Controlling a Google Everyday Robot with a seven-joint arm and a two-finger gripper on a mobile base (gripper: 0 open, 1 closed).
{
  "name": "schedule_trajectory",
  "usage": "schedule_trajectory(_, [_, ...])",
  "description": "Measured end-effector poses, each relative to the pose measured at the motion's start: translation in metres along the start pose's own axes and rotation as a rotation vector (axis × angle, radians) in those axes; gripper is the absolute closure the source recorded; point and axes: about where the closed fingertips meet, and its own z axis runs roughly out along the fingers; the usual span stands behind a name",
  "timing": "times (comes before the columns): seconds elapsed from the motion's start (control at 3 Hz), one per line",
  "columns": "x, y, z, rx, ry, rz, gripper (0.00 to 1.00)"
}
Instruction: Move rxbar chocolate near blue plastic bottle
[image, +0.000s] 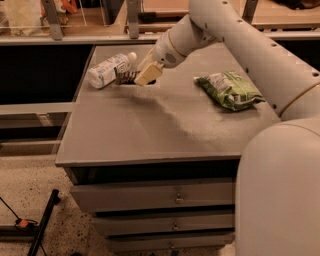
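Note:
The blue plastic bottle (106, 70), clear with a white cap and pale label, lies on its side at the back left of the grey cabinet top (165, 130). My gripper (142, 76) is shut on the rxbar chocolate (127, 77), a small dark bar with white lettering. It holds the bar low over the top, right beside the bottle's cap end. I cannot tell whether the bar touches the surface. The cream fingers (148, 75) cover the bar just right of its middle.
A green crinkly snack bag (230, 90) lies at the right of the top. My white arm (260, 55) sweeps across the right side and fills the lower right. Drawers (175, 197) sit below; a shelf runs behind.

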Motion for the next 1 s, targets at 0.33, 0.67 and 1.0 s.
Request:
schedule_trajectory(0.33, [-0.0141, -0.0135, 0.0147, 0.025, 0.012, 0.036, 0.84])
schedule_trajectory(0.67, [-0.0145, -0.0121, 0.0185, 0.018, 0.012, 0.039, 0.59])
schedule_trajectory(1.0, [-0.0149, -0.0110, 0.0224, 0.012, 0.012, 0.039, 0.36])
